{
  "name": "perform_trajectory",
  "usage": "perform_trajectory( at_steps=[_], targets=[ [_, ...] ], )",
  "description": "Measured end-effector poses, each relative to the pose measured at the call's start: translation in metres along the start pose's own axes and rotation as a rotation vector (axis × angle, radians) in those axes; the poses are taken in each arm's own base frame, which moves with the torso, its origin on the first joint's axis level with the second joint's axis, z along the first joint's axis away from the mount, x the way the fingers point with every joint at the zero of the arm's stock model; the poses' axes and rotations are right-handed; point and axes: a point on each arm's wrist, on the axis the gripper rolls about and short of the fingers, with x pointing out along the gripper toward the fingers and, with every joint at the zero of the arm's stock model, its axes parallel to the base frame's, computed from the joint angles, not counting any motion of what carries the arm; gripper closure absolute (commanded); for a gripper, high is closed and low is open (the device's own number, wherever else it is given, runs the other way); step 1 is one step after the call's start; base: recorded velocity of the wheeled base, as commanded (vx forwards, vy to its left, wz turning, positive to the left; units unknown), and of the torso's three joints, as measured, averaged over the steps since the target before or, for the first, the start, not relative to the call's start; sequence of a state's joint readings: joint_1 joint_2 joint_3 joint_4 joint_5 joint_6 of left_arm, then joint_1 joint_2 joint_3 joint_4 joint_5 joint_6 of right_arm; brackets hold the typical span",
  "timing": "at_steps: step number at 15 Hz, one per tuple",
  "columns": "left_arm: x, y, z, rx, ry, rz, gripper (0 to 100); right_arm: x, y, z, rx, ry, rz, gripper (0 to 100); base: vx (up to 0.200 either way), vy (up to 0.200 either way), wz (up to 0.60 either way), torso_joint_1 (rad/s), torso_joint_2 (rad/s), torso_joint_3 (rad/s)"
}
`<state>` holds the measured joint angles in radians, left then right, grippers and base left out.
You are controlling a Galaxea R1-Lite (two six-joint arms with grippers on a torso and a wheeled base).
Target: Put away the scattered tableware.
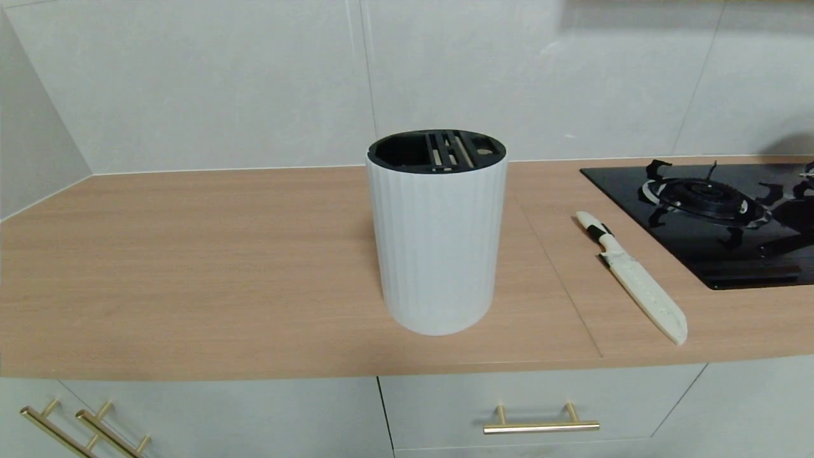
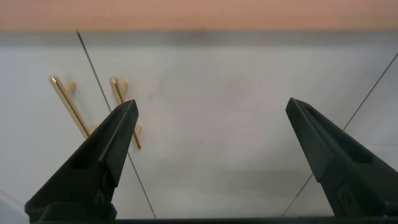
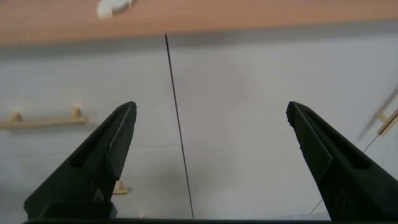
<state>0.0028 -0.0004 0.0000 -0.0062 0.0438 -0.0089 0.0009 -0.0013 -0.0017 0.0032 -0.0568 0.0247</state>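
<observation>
A knife (image 1: 629, 275) with a cream speckled blade and a cream and black handle lies flat on the wooden counter (image 1: 191, 267), right of centre, blade tip toward the front edge. Its blade tip (image 3: 115, 6) peeks over the counter edge in the right wrist view. A tall white ribbed holder (image 1: 437, 232) with a black slotted top stands upright mid-counter, left of the knife. My left gripper (image 2: 211, 112) is open, below the counter in front of white cabinet doors. My right gripper (image 3: 211, 112) is open too, also low before the cabinet fronts. Neither holds anything.
A black gas hob (image 1: 718, 210) with burner grates sits at the counter's right end, close to the knife. White tiled wall runs behind. Below are cabinet fronts with gold bar handles (image 1: 540, 425) (image 2: 68, 106) (image 3: 43, 118).
</observation>
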Motion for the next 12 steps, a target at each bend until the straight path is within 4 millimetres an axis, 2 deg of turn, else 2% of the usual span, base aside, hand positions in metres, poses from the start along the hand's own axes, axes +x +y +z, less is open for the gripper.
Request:
perform_trajectory(
  at_steps=[12],
  targets=[
    [0.0000, 0.0000, 0.0000, 0.000, 0.000, 0.000, 0, 0.0000, 0.0000, 0.0000, 0.000, 0.000, 0.000, 0, 0.000, 0.000, 0.00, 0.224, -0.51, -0.292]
  ],
)
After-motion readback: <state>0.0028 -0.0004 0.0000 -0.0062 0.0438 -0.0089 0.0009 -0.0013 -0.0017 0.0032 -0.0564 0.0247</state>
